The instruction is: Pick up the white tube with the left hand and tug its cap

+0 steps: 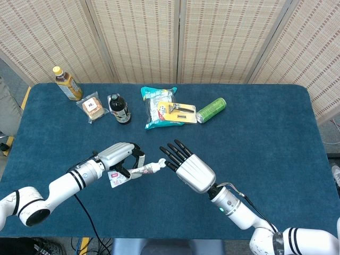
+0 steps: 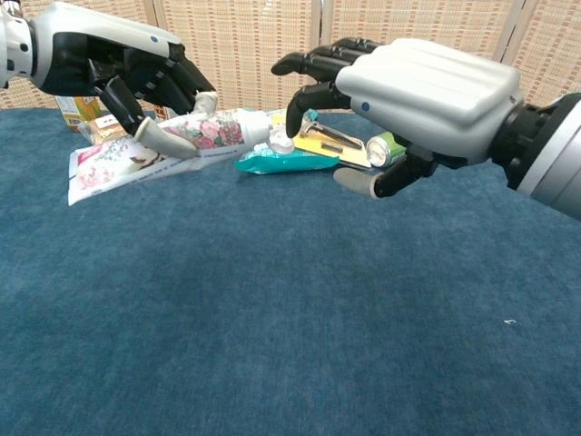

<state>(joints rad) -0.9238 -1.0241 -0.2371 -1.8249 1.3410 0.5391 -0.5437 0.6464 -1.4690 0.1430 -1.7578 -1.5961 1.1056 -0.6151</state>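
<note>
The left hand (image 2: pixel 127 68) grips the tube (image 2: pixel 213 132) above the table (image 1: pixel 265 143), long axis level, crimped tail toward the left, cap (image 2: pixel 280 141) pointing right. Its flower-printed label carries no legible writing. The right hand (image 2: pixel 413 91), fingers spread and holding nothing, touches the cap with one fingertip (image 2: pixel 295 123).

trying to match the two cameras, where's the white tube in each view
Head view: the white tube lies lower left of centre, held off the table by the left hand, its cap pointing at the right hand.
Chest view: the tube is upper left, under the left hand.
Shared landmark: the green can, behind the hands in both.
</note>
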